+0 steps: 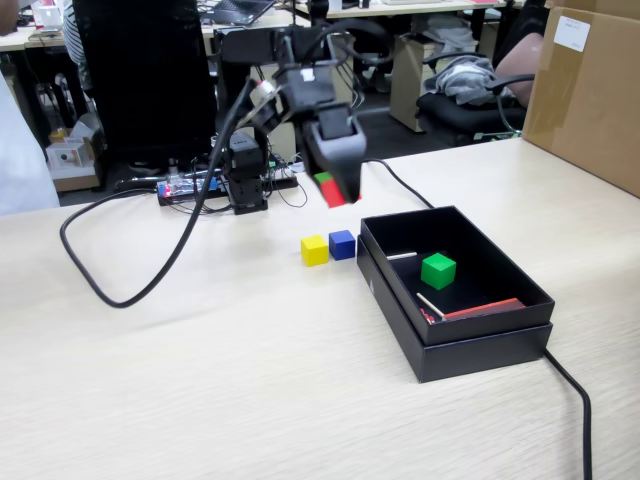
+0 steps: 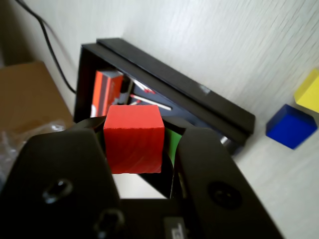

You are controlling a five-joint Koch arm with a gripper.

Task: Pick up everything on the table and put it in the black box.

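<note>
Up in the air above the table, gripper clamped tight on the red cube, jaws pressed against 2 opposite faces. Seen close in the wrist view: red cube squeezed between the 2 dark jaws of the gripper, a sliver of green showing just behind it. Carried clear of the surface, to the left of the black box in the fixed view, not yet over it.

Down inside the box, green cube sitting on the floor, with a red strip and thin white sticks along the near side.

On the tabletop, 2 left: yellow cube and blue cube, touching side by side, just left of the box wall. Same pair at the right edge of the wrist view, blue cube below yellow cube.

Black cable looping across the table on the left, brown carton at the far right.
</note>
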